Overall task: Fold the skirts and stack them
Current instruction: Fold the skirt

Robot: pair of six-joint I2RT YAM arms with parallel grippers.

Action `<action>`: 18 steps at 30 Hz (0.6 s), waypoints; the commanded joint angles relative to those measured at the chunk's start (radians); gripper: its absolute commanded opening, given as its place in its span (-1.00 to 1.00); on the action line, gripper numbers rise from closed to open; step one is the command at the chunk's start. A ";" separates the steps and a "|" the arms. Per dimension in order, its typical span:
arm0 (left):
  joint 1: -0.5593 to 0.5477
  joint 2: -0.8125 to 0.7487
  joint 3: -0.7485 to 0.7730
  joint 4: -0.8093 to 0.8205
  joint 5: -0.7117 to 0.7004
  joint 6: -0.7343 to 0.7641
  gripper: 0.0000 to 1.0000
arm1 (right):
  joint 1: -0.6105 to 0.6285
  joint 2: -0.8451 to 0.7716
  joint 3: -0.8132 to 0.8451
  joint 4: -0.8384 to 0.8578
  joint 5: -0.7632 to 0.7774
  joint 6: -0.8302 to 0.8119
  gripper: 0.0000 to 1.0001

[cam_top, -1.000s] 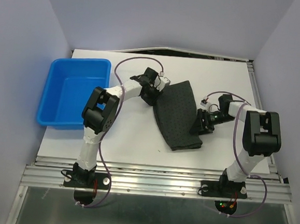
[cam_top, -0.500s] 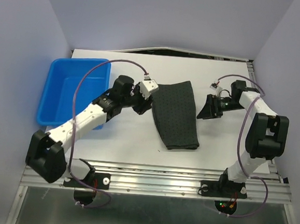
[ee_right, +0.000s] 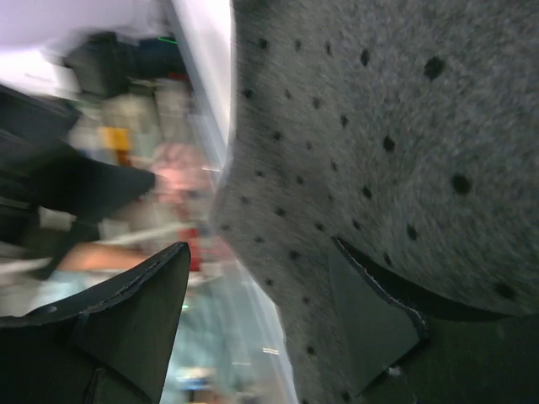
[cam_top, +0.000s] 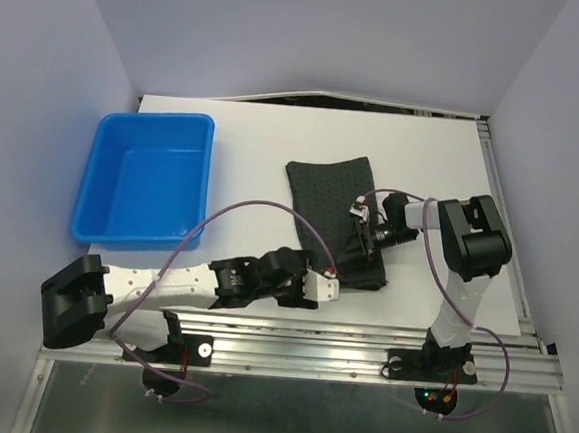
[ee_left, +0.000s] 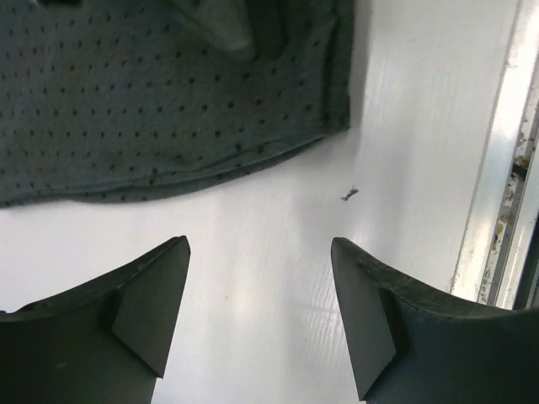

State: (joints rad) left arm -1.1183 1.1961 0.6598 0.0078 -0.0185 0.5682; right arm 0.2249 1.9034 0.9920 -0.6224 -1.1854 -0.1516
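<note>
A single dark dotted skirt (cam_top: 331, 205) lies flat on the white surface (cam_top: 256, 134), right of centre and well apart from the blue tub (cam_top: 89, 186) at the far left. The left fingers (ee_left: 143, 295) hover low over bare surface just near of the skirt's near hem, spread apart and released, with nothing between them. In the left wrist view the hem runs across just beyond their tips, and a small dark speck (ee_left: 349, 194) sits on the surface to the right. The right fingers (ee_right: 109, 328) are over the skirt's right half, also spread and grasping nothing. In the blurred right wrist view one finger lies close against the dotted cloth, though I cannot tell if it touches. Half a second ago the left fingers were at the skirt's left edge, and that arm has since swung down along the near edge of the surface. The right fingers, then off to the right of the cloth, have come in over it. The skirt itself lies much where it did. Count: one skirt, one tub, two arms
</note>
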 commanded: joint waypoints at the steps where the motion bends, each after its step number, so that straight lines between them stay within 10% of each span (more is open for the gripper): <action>1: -0.133 0.052 -0.026 0.150 -0.231 0.111 0.63 | -0.013 0.133 0.003 0.095 0.001 0.001 0.45; 18: -0.310 0.546 0.181 0.396 -0.428 0.121 0.41 | -0.013 0.206 -0.024 0.220 0.053 0.119 0.43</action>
State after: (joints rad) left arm -1.4017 1.6924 0.7895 0.3099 -0.3756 0.6773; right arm 0.2073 2.0426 0.9993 -0.5159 -1.2915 -0.0559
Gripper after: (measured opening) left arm 0.722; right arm 0.703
